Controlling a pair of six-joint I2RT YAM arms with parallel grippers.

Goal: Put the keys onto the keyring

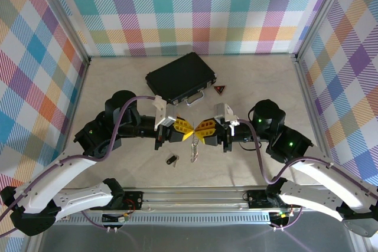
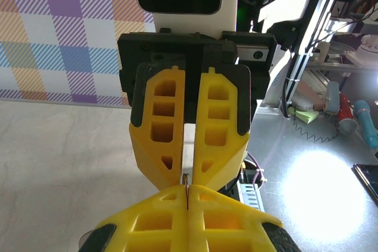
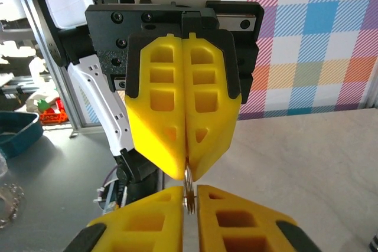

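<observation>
Plaid pastel walls fence three sides of a pale, matte table (image 1: 106,81). At its centre the left gripper (image 1: 189,130) and right gripper (image 1: 199,129), both with ribbed yellow plastic fingers, meet tip to tip. Only the left is clamped on the thin metal keyring (image 3: 189,190), which stands edge-on between them. Slim silvery pieces (image 1: 194,150) dangle below it. A small key (image 1: 171,160) with a dark head lies loose at 7 o'clock from the tips. A flat black case (image 1: 180,78) sits at 12 o'clock and a red-and-black triangle (image 1: 220,90) at 1 o'clock. Bare tabletop spreads at 9 and 3 o'clock.
</observation>
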